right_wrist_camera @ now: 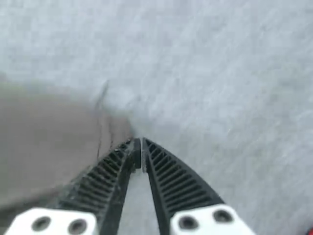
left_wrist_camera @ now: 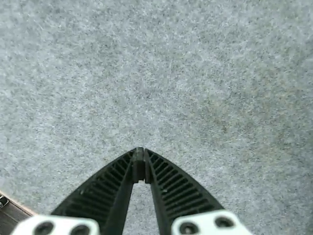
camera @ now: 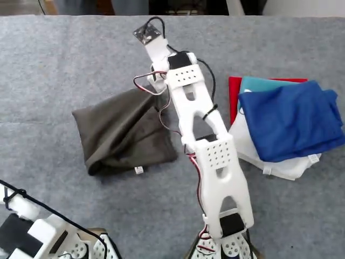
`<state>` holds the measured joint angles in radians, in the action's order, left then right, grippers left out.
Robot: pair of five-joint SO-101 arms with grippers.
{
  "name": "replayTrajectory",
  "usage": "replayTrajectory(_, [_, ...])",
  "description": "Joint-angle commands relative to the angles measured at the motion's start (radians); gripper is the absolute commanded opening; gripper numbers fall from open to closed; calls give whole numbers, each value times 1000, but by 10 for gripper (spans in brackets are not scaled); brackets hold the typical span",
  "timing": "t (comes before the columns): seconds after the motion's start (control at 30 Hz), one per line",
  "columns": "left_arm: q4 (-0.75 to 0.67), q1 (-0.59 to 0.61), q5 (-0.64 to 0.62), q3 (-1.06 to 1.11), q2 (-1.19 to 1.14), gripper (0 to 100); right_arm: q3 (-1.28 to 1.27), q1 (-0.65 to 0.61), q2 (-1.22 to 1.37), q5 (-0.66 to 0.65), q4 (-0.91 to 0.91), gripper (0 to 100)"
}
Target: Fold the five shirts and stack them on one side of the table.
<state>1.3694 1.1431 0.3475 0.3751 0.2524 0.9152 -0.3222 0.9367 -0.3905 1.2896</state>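
On the left, the left pincer (left_wrist_camera: 139, 159) is hanging over the bare grey tabletop (camera: 48, 65). Its two black fingers are pressing together with nothing between them. A bit to the right, the grey shirt (camera: 121, 135) is lying on the tabletop, partly folded into a lumpy, slanted shape. A small white tag (camera: 138, 170) is showing at its near edge. The right arm is stretching out to the far corner of that shirt. The right pincer (right_wrist_camera: 138, 147) is sitting right at the cloth's edge with its fingers together. The cloth is looking a little bunched there, but I cannot tell if any of it is caught between them. Further right, well apart from the grey shirt, the stack is sitting. A blue shirt (camera: 291, 121) is lying on top and a white shirt (camera: 272, 162) is poking out under it. A teal shirt (camera: 259, 83) and a red shirt (camera: 234, 89) are peeking out at the far side. That is making four, so I am thinking the grey one is the last shirt and the robot is busy folding it. Next, I am guessing, the pincer is needing a good hold on that corner to pull the cloth over into a neater, smaller shape. Then the shirt is needing a ride onto the blue one, slowly, so the fold is not flopping open.
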Motion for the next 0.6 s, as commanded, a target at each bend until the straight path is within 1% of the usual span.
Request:
replayTrajectory(0.0, [-8,4,6,-5,29,30,143,-31,-97,6,215,15])
replayTrajectory(0.1, [-8,1,6,-5,29,30,254,-77,-110,6,374,15])
replayTrajectory(0.2, [-6,-4,6,-5,29,30,364,-115,-111,11,466,15])
replayTrajectory(0.47, [-8,4,6,-4,29,30,677,-144,-110,12,471,15])
replayTrajectory(0.57, [-5,4,6,-4,29,30,757,-141,-105,12,446,15])
